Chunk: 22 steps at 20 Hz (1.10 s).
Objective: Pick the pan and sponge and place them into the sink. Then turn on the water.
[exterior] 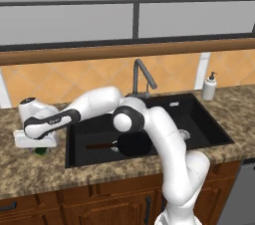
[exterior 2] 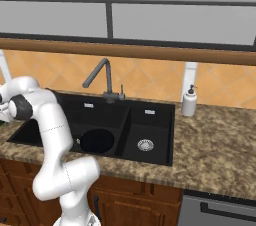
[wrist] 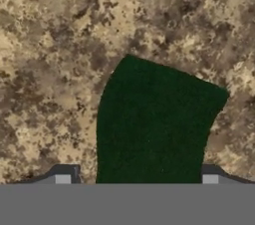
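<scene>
Lower left of left base view: gripper (exterior: 39, 145) is lowered over sponge (exterior: 40, 150) on speckled granite counter (exterior: 30, 169), fingers spread either side, not clamped. Pan (exterior: 133, 144) is seen in black sink (exterior: 209, 129). No legible writing.

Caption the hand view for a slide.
Gripper straddling the green sponge on the speckled granite counter, a fingertip on each side.

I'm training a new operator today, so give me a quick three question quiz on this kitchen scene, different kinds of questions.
1. True or false: the pan already lies in the sink.
2. What does the tool straddle? A) sponge B) soap bottle C) faucet
3. Fill in: the sponge lies on the ____, left of the sink.

Key: 1 true; 2 A; 3 counter.
</scene>
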{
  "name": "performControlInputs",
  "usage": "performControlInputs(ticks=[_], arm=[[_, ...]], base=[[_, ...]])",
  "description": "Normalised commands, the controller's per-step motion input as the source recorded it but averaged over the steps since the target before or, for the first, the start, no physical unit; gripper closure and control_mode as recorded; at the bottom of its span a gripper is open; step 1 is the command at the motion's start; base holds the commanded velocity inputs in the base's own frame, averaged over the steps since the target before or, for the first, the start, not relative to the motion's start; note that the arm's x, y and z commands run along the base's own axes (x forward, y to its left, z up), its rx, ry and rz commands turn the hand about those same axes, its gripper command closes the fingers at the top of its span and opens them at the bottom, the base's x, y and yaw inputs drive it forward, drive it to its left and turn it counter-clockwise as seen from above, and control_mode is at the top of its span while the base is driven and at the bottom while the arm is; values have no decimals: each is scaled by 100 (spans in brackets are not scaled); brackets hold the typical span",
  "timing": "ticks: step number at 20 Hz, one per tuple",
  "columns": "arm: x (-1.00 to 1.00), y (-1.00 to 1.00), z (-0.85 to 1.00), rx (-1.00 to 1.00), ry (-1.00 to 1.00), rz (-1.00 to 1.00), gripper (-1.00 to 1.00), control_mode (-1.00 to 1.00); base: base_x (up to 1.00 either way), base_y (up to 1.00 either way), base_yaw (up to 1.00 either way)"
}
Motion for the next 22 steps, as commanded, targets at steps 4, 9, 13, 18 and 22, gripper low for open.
performControlInputs(ticks=[4, 9, 13, 18, 22], arm=[[0, -2, -63, 0, 2, 0, 100, -100], [-22, -11, -33, 0, 0, 0, 100, -100], [-11, -47, 17, 1, 0, 0, 100, -100], [0, -71, 45, 8, 0, 0, 100, -100], [0, -98, 17, 3, 0, -6, 100, -100]], base=[[0, 0, 0], [0, 0, 0], [0, 0, 0], [0, 0, 0], [0, 0, 0]])
